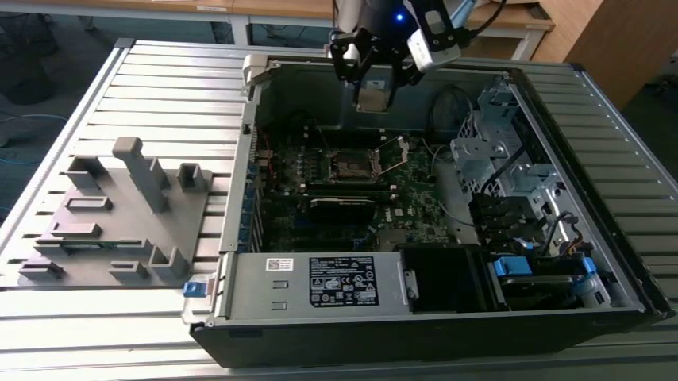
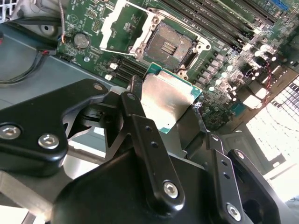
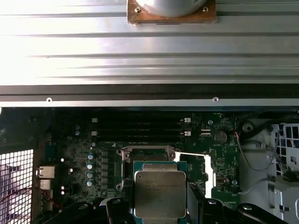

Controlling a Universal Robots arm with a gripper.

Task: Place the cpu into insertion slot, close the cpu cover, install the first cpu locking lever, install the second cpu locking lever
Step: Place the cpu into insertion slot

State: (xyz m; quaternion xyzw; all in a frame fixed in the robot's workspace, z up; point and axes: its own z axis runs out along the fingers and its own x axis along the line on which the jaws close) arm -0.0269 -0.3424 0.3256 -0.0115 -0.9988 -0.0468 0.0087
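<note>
Tool clamping cpu, chip partly hidden behind tool

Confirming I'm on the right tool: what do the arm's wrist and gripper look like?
The gripper is matte black: flat linkage bars with rounded ends, joined by silver screws. In the exterior view a light grey boxy camera sits at the wrist beside a glowing blue light, with dark cables trailing off.
</note>
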